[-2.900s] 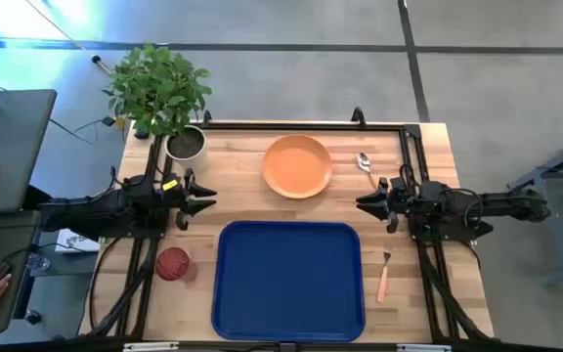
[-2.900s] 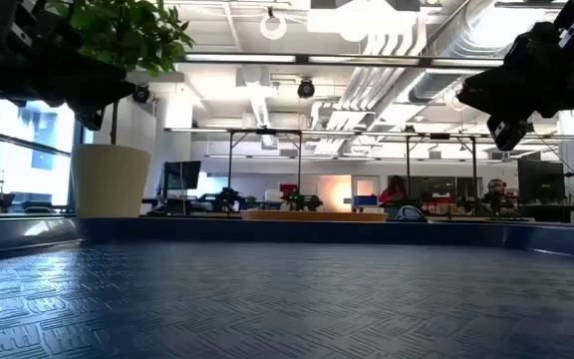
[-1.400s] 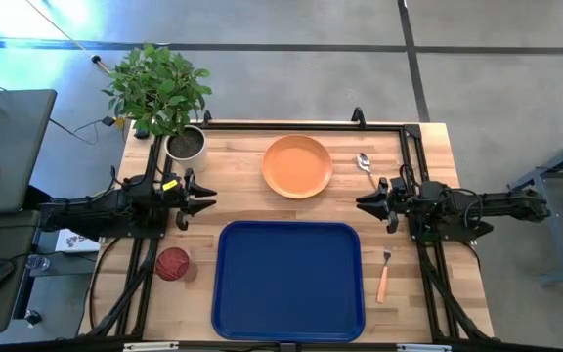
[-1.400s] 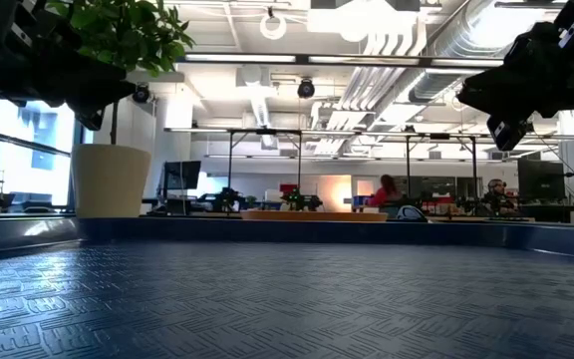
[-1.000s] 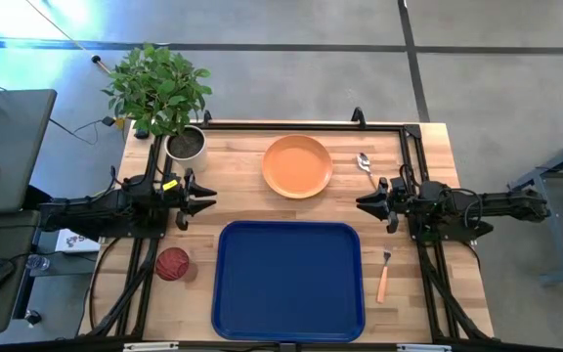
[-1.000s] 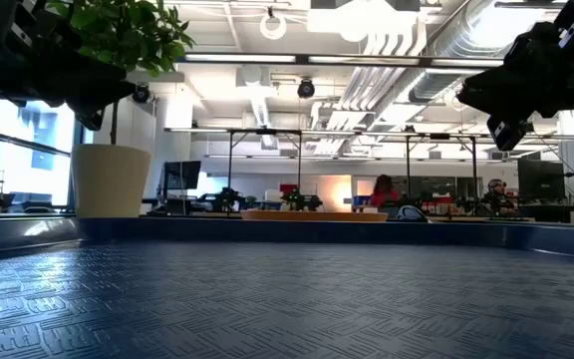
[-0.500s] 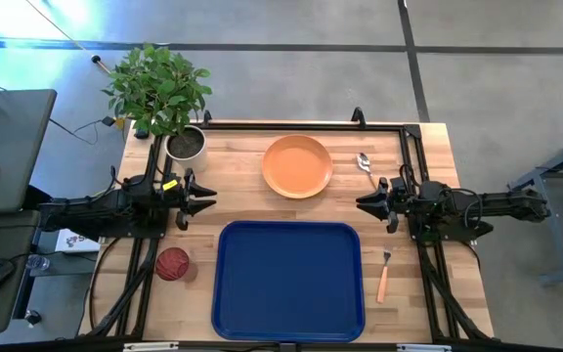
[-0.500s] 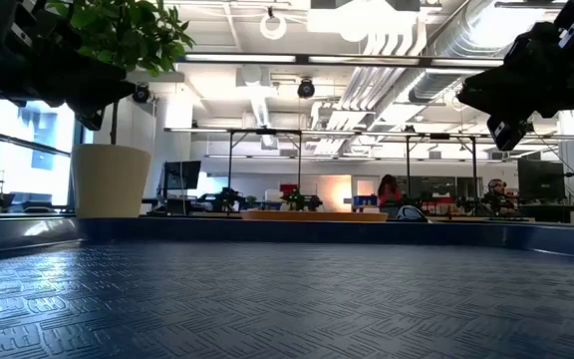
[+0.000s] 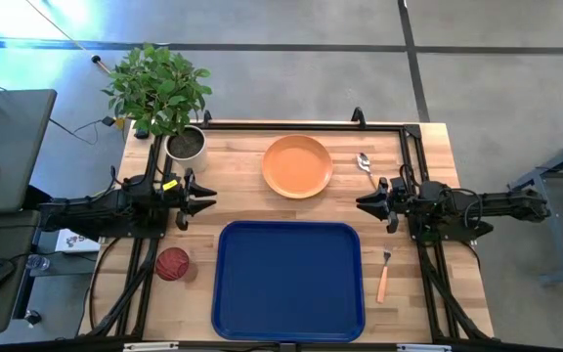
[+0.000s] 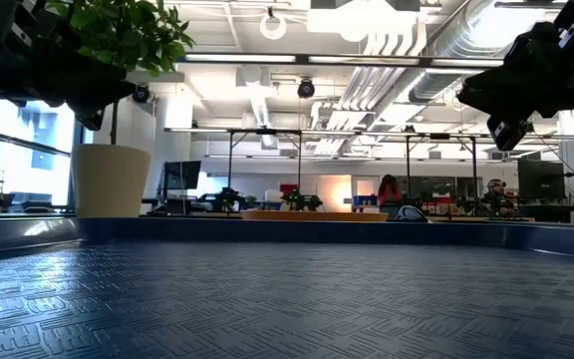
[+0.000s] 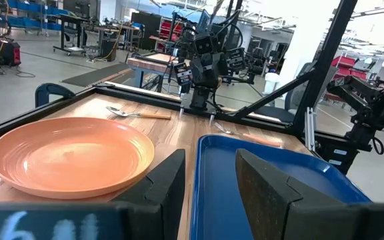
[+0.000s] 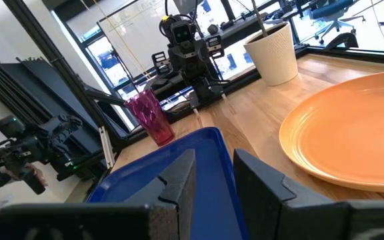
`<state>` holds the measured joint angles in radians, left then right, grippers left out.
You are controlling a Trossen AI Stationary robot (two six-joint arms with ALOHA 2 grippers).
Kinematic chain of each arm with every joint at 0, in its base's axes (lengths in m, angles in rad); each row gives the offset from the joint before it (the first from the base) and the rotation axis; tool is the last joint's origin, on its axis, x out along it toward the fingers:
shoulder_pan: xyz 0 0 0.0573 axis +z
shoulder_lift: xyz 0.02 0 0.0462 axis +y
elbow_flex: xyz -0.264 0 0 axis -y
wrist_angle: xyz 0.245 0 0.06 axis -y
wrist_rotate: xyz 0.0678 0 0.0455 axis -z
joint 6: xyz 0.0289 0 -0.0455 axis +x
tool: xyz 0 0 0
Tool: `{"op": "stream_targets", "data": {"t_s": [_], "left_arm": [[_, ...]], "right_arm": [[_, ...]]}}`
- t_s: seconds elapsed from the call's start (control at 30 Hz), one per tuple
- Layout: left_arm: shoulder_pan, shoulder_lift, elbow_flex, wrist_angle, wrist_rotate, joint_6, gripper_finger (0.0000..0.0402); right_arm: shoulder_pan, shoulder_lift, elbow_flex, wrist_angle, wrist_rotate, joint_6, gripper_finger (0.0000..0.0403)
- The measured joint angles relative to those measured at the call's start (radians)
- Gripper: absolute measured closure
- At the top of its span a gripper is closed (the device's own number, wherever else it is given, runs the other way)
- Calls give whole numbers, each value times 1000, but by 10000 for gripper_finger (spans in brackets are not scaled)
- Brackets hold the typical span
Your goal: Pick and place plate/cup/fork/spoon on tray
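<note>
The orange plate point(image 9: 297, 166) lies on the table at the far middle. The spoon point(image 9: 366, 166) lies to its right. The fork point(image 9: 383, 275) lies right of the blue tray point(image 9: 288, 280), which lies at the near middle. The dark-red cup point(image 9: 172, 264) stands left of the tray. My left gripper point(image 9: 209, 200) is open and empty at the table's left, pointing right; the left wrist view shows the gap point(image 11: 211, 193). My right gripper point(image 9: 362, 204) is open and empty at the right, pointing left; the right wrist view shows the gap point(image 12: 215, 187).
A potted plant point(image 9: 169, 98) stands at the far left corner, its pot point(image 9: 186, 145) on the table. A black frame point(image 9: 301, 125) runs along the table's far edge and sides. People show far off in the room behind point(image 10: 390, 191).
</note>
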<state>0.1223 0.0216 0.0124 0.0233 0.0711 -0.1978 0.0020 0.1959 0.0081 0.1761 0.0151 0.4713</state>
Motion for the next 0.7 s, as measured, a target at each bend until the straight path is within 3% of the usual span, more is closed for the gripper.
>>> {"op": "stream_targets", "data": {"t_s": [0.57,0.7], "left_arm": [[0,0,0,14,0,-14,277],[0,0,0,77,-7,-91,277]], "right_arm": [[0,0,0,0,0,0,308],[0,0,0,0,0,0,308]]}}
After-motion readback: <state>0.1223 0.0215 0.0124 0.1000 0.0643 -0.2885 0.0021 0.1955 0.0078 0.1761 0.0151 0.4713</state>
